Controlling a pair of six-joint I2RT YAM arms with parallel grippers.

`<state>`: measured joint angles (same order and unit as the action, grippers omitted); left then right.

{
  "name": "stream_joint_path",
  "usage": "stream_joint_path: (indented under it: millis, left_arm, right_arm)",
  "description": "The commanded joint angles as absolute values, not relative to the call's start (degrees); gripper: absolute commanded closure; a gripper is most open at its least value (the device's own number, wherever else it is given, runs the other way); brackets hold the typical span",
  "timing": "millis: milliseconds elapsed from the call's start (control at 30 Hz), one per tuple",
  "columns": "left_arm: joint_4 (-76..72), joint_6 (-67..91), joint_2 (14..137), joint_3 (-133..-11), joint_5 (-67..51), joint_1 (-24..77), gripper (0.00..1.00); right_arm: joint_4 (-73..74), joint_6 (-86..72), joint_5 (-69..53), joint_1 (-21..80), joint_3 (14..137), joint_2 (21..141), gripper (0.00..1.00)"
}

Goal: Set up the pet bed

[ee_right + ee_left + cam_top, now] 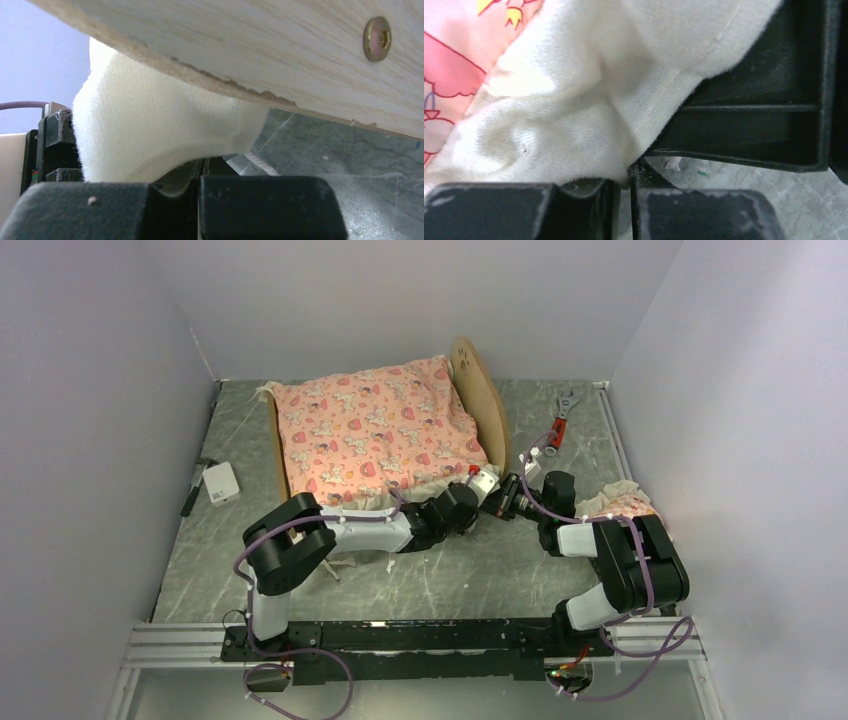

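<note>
1. Two sets of fingers meet at one corner of the pet bed, the near corner at the headboard end. The frame stands on the table just beyond them, with the pink mattress lying in it.
2. Left fingers: almost together, with the mattress's cream ruffle running down into the slit between them. This reads as clamped on the ruffle.
3. Right fingers: together, just on the near side of a chipped board edge of the frame, with the ruffle bulging just above them. I cannot tell whether any cloth is caught.
4. Risk: the left bite looks thin, right at the hem. A pull could slip off it, or drag the mattress askew and the light frame with it.
5. Risk: the right gripper's body sits just right of the left fingers, so a sideways move by either could knock the other. Moving the right fingers toward the far side would strike the board and might tip the bed.
6. Room: there is bare table on the near side of both sets of fingers. The pillow lies right of the right fingers, beside that arm. The wrench lies beyond them, and the white box is far left of the left fingers.
</note>
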<state>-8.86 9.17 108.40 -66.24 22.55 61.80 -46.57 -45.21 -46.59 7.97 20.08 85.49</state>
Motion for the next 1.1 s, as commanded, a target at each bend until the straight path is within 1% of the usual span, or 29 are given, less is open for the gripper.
stream_joint_path:
  millis: [0,33,67,200,333,367,400,433,533,633,700,1067]
  left_arm:
    - [-12.0,8.2,108.1,-67.0,21.1,61.5,0.89]
    - [-12.1,8.3,107.8,-66.8,20.5,61.5,0.97]
    - [-12.1,8.4,107.4,-66.7,20.3,61.5,1.00]
    - [-10.7,9.5,106.1,-66.3,19.1,61.5,1.00]
    - [-8.0,11.6,105.2,-66.5,18.8,61.5,1.00]
    - [-6.9,12.3,105.1,-66.8,18.9,61.5,1.00]
    - [-6.1,12.9,105.1,-67.1,19.0,61.4,1.00]
    - [-4.9,13.7,105.1,-67.6,19.1,61.4,1.00]
    - [-2.0,15.4,104.9,-68.5,18.8,61.2,1.00]
    - [-0.2,17.2,104.7,-69.7,18.0,60.9,1.00]
    - [4.1,18.6,104.9,-71.2,17.5,60.6,1.00]
    - [13.2,25.6,105.3,-76.7,15.3,58.6,1.00]
  right_arm:
    - [-48.6,-45.0,-47.6,8.1,20.6,84.5,1.00]
    - [-48.5,-45.0,-47.5,8.1,20.6,84.5,1.00]
    - [-48.4,-45.0,-47.3,8.1,20.6,84.4,1.00]
    - [-46.8,-44.6,-46.7,8.1,20.5,83.4,1.00]
    - [-39.8,-41.1,-42.6,8.1,20.4,79.1,0.89]
    - [-37.3,-40.0,-41.0,8.1,20.5,77.5,0.84]
    - [-34.8,-38.9,-38.6,8.1,20.4,75.9,0.76]
    - [-32.5,-38.0,-36.3,8.1,20.2,74.1,0.71]
    - [-26.8,-35.7,-30.1,8.1,18.9,70.4,0.62]
    - [-24.8,-34.1,-28.0,8.1,17.8,70.0,0.60]
    - [-25.8,-33.8,-28.8,8.4,17.1,71.1,0.59]
    - [-38.5,-35.8,-33.1,13.1,16.2,82.1,0.53]
